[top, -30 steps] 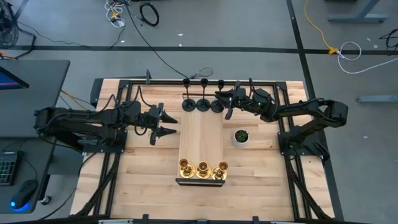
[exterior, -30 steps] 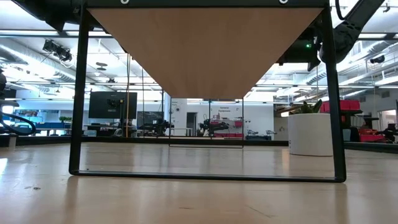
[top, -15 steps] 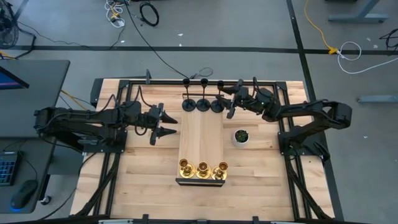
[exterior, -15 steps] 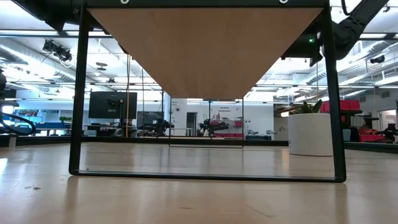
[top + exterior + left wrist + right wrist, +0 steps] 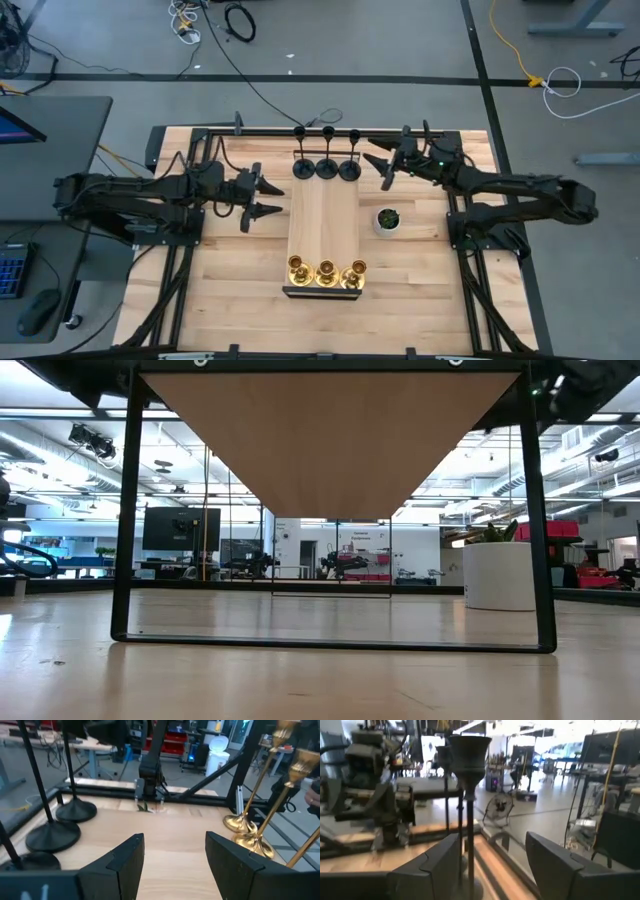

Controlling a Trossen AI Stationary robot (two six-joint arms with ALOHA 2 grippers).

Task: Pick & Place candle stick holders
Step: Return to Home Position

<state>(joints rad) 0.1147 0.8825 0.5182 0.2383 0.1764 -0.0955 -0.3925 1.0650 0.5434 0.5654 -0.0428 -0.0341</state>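
Right gripper (image 5: 380, 169) is spread open and empty, hanging just beside the row of three black candle stick holders (image 5: 325, 169) at the far end of the shelf (image 5: 323, 220). I see a gap between it and the nearest one. Left gripper (image 5: 272, 199) is also open with nothing in it, off the shelf's left edge. Three gold candle stick holders (image 5: 326, 270) stand in a row at the near end. White plant pot (image 5: 388, 219) sits on the table (image 5: 220, 270), right of the shelf.
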